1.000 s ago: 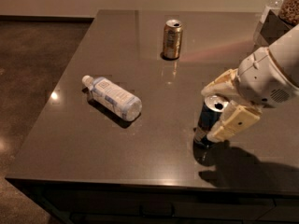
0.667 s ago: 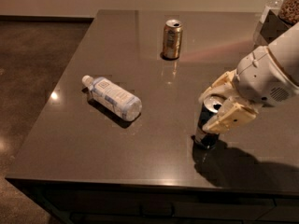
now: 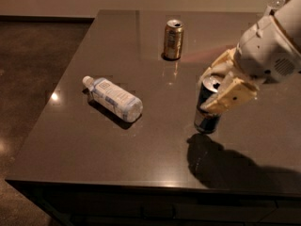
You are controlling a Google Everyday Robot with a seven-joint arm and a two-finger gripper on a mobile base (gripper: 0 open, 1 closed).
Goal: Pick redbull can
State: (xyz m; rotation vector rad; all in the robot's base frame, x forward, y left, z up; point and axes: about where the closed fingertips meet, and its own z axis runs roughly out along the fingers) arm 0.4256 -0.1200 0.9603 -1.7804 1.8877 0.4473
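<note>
The redbull can (image 3: 206, 117), slim, blue and silver with a shiny top, is upright at the right of the dark table (image 3: 141, 149). My gripper (image 3: 219, 85) comes in from the right and is shut on the can's upper part. One cream finger (image 3: 230, 96) lies across the can's front and the other (image 3: 217, 68) sits behind it. The can looks held just above the tabletop, with its shadow below it.
A gold-bronze can (image 3: 173, 39) stands upright at the back middle of the table. A clear plastic bottle (image 3: 114, 98) lies on its side at the left. The table's front edge (image 3: 141, 181) and left edge drop off to the dark floor.
The fingers have closed on the redbull can, and the can now sits a little higher in view than before. The other can and the bottle have not moved.
</note>
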